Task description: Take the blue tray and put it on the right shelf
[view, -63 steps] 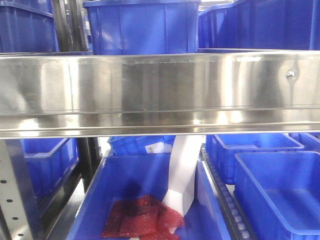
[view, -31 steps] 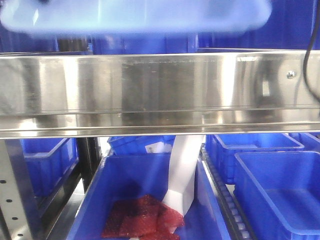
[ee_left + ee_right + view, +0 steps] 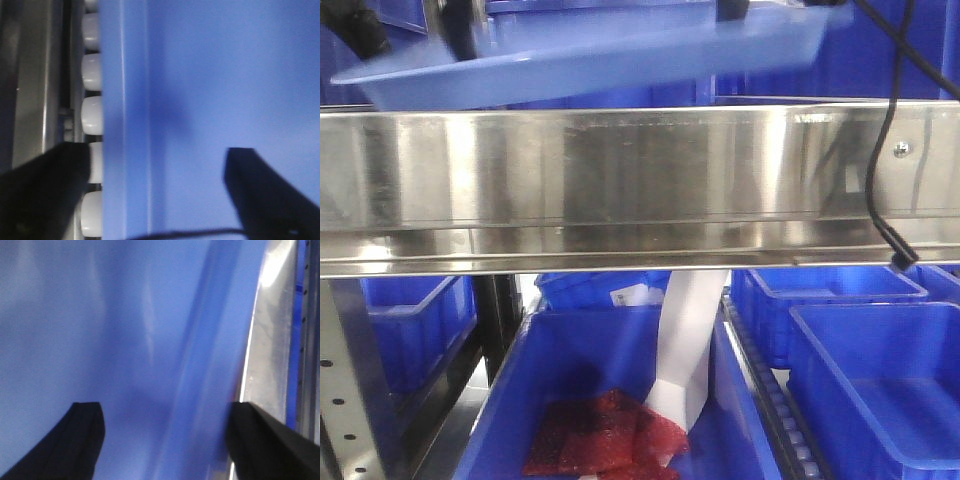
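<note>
The blue tray [image 3: 590,55] sits tilted just above the right shelf's shiny steel front rail [image 3: 620,180], left end lower. It fills the left wrist view [image 3: 210,90] and the right wrist view [image 3: 100,315]. My left gripper [image 3: 157,195] is open, its dark fingers wide apart astride the tray's left rim, one finger [image 3: 45,195] over the white rollers [image 3: 92,115]. My right gripper [image 3: 165,440] is open too, astride the tray's right rim. In the front view both grippers are only dark shapes at the top edge, the left [image 3: 460,25] and the right [image 3: 730,10].
Deep blue bins stand behind the tray on the shelf [image 3: 880,50] and below the rail [image 3: 880,380]. One lower bin [image 3: 570,380] holds red mesh [image 3: 600,440] and a white strip [image 3: 685,340]. A black cable [image 3: 880,150] hangs across the rail at right. A grey perforated upright [image 3: 345,390] is at lower left.
The tray was not in the front view two seconds ago. It came down from the top edge, blurred, and now lies lower and tilted just above the rail. The black cable has dropped further.
</note>
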